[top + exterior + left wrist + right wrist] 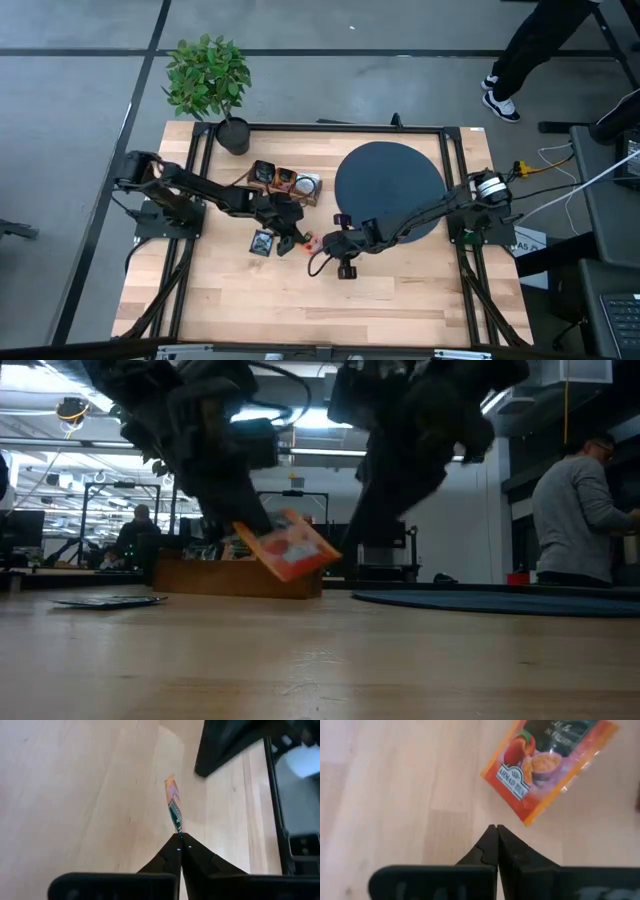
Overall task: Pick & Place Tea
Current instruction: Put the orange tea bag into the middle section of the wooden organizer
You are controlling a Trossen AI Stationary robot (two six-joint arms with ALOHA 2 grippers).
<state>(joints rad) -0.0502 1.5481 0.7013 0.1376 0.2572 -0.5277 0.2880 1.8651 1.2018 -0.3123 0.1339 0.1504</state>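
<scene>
Left gripper [180, 836], fingers pinching one edge of a red-orange tea sachet [292, 547], is holding it tilted above mid-tabletop [400, 290], just short of the wooden tray [235, 578], while the right gripper [496, 827], fingers pressed together empty, is pointing at its "AHMAD TEA" face.

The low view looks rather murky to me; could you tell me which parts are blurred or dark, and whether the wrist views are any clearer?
In the low view the arms are dark, blurred silhouettes against bright ceiling lights, and the red-orange sachet is soft. In the left wrist view the sachet shows edge-on in the shut left tool, with the far arm blurred. In the right wrist view the sachet's print reads clearly beyond the shut right tool.
</scene>
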